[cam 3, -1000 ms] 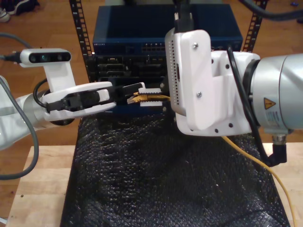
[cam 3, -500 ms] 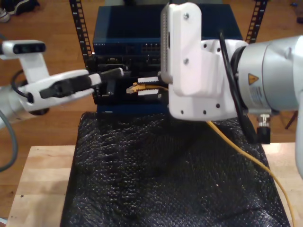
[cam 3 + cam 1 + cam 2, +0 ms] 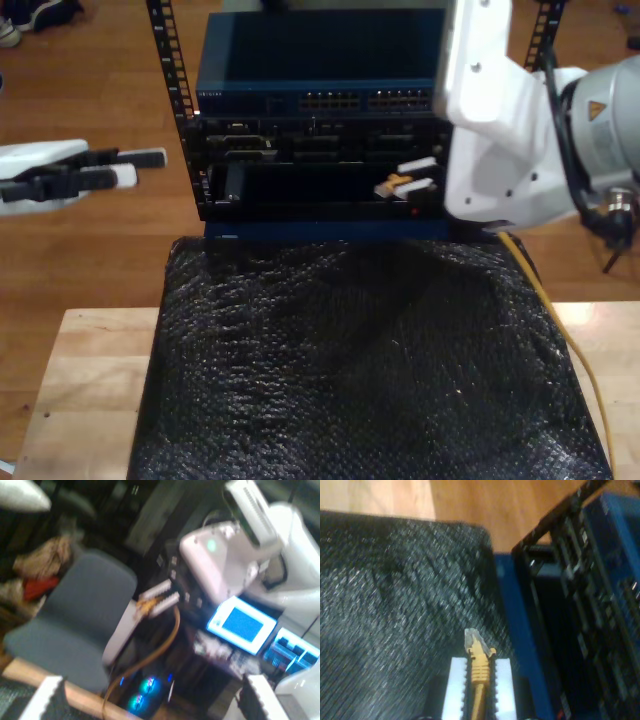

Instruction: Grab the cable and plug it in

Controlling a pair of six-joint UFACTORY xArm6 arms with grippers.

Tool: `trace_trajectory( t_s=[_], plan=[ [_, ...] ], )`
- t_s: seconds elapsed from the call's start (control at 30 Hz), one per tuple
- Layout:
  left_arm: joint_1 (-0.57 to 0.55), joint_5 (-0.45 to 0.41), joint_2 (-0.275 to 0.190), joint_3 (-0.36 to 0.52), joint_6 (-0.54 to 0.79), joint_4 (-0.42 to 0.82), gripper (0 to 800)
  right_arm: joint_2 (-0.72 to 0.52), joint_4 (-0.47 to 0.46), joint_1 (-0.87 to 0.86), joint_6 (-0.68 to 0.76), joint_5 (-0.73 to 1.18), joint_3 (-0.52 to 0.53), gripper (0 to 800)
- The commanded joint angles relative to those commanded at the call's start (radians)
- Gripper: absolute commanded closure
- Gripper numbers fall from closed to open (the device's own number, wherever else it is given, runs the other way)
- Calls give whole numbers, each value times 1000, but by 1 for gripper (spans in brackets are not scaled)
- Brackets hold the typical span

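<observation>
Cable (image 3: pixel 398 184) sits clamped in the jaws of my second gripper (image 3: pixel 408 180), its clear plug (image 3: pixel 471 639) poking out past the white fingers (image 3: pixel 504 680) and aimed along the front of the rack (image 3: pixel 300 170). A second ago that gripper held the plug low at the middle of the rack face, right in front of my first gripper; since then it has carried the plug toward the exterior view's right and drawn closer to the rack. My first gripper (image 3: pixel 140 168) has pulled well away to the exterior view's left, clear of the rack, with its jaws apart and nothing between them. So the handover looks finished and the plug now rests with one arm alone. The rest of the cable trails down over the black mat (image 3: pixel 350 380) on the counter (image 3: pixel 90 370). Plug is not yet in any port (image 3: pixel 400 101); lining it up with a socket seems the next job.
</observation>
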Motion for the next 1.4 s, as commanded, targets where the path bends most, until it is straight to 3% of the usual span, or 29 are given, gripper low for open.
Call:
trace_trajectory(
  t_s=[0.2, 0.53, 0.77, 1.0, 1.4],
  plan=[
    [49, -49, -34, -2, 104, 110, 2, 18, -5, -127, 0, 101, -15, 800],
    [54, -106, -97, 5, 249, 451, 2, 117, -87, -180, 2, 201, -74, 800],
    [68, -109, -150, 28, 494, 652, 2, 147, -118, -196, 2, 221, -97, 800],
    [161, -107, -161, 89, 715, 783, 2, 207, -158, -198, 3, 238, -107, 800],
    [422, -141, -186, 222, 1088, 1007, 1, 292, -195, -198, 3, 236, -109, 800]
  ],
)
